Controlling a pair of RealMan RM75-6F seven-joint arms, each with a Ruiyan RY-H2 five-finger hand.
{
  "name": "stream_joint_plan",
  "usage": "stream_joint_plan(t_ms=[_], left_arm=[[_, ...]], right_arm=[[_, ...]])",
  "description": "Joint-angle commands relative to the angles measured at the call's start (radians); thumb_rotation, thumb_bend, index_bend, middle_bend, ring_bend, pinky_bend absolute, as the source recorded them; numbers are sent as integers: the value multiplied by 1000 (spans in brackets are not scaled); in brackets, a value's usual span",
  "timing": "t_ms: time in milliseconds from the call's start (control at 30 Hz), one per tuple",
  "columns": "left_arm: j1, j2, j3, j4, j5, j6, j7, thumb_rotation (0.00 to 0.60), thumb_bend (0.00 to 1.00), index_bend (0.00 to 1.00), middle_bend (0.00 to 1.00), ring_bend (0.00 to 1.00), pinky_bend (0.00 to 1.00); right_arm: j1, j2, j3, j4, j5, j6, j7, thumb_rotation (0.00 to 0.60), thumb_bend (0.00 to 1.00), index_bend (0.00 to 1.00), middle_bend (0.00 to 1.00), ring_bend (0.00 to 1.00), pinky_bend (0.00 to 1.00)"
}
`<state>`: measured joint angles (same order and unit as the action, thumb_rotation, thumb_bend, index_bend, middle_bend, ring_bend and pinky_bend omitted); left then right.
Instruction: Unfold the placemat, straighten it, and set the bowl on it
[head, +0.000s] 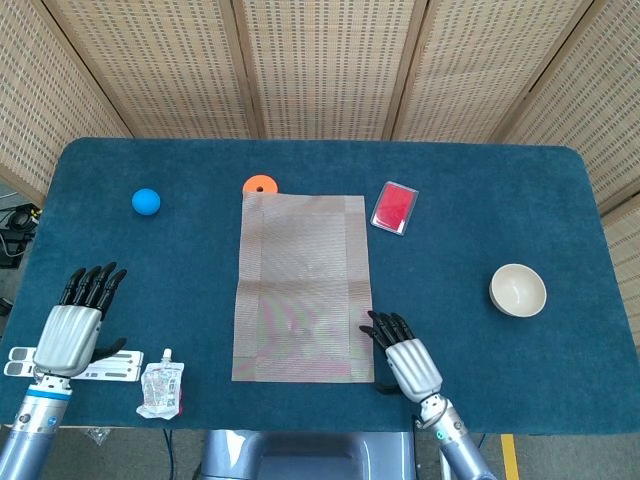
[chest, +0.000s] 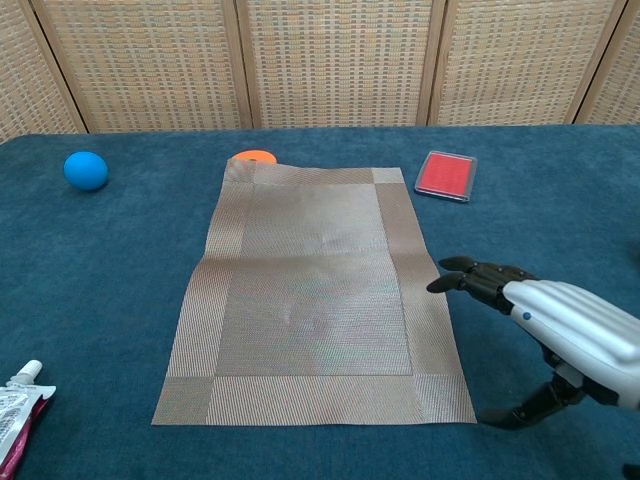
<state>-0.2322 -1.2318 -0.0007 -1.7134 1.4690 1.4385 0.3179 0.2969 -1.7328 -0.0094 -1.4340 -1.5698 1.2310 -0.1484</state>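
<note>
1. The table (head: 480, 190) has a dark blue cloth top.
2. The placemat (head: 304, 288) lies unfolded just left of the right hand (head: 405, 358).
3. The bowl (head: 517, 290) sits well right of that hand.
4. A pouch (head: 162, 388) lies just right of the left hand (head: 75, 325); a blue ball (head: 146, 201) lies beyond it.
5. An orange disc (head: 260, 184) and a red case (head: 395, 207) lie at the placemat's far end.
</note>
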Motion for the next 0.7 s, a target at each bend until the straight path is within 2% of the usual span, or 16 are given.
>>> stream_joint_plan(t_ms=[33, 700], left_arm=[[1, 0, -2, 1, -1, -3, -1, 600, 133, 0, 0, 0, 0], [8, -1, -19, 8, -6, -22, -6, 600, 133, 0, 0, 0, 0]], right_arm=[[2, -13, 0, 13, 1, 0, 6, 600, 109, 164, 0, 0, 0], [0, -47, -12, 26, 33, -19, -6, 600, 110, 135, 0, 0, 0]])
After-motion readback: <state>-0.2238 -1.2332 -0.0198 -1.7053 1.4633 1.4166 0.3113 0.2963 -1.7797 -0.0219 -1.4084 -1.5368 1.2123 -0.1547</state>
